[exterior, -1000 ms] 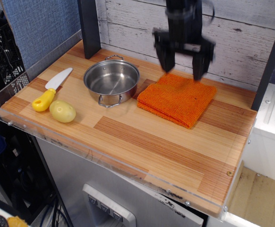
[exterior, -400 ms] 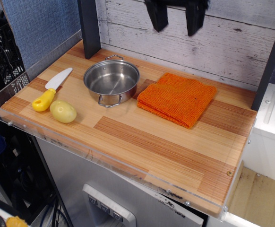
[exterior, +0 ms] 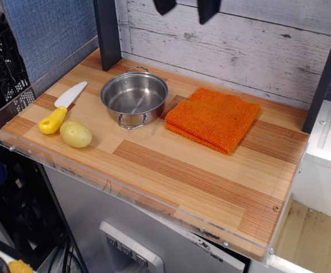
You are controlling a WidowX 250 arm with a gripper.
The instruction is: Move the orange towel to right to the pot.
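Note:
The orange towel (exterior: 213, 118) lies folded flat on the wooden table, just right of the pot (exterior: 134, 96), its left corner close to the pot's rim. The steel pot stands upright and empty at the back middle. My gripper (exterior: 186, 9) is high at the top edge of the view, far above the table and apart from both. Only its two dark fingertips show, spread apart with nothing between them.
A yellow-handled white knife (exterior: 63, 106) and a potato (exterior: 75, 133) lie at the left front of the table. A dark post (exterior: 107, 34) stands behind the pot. A clear plastic rim (exterior: 125, 190) runs along the table's front edge.
My gripper rose from just above the towel's back edge up to the top of the view and shifted left. The towel and pot have not moved.

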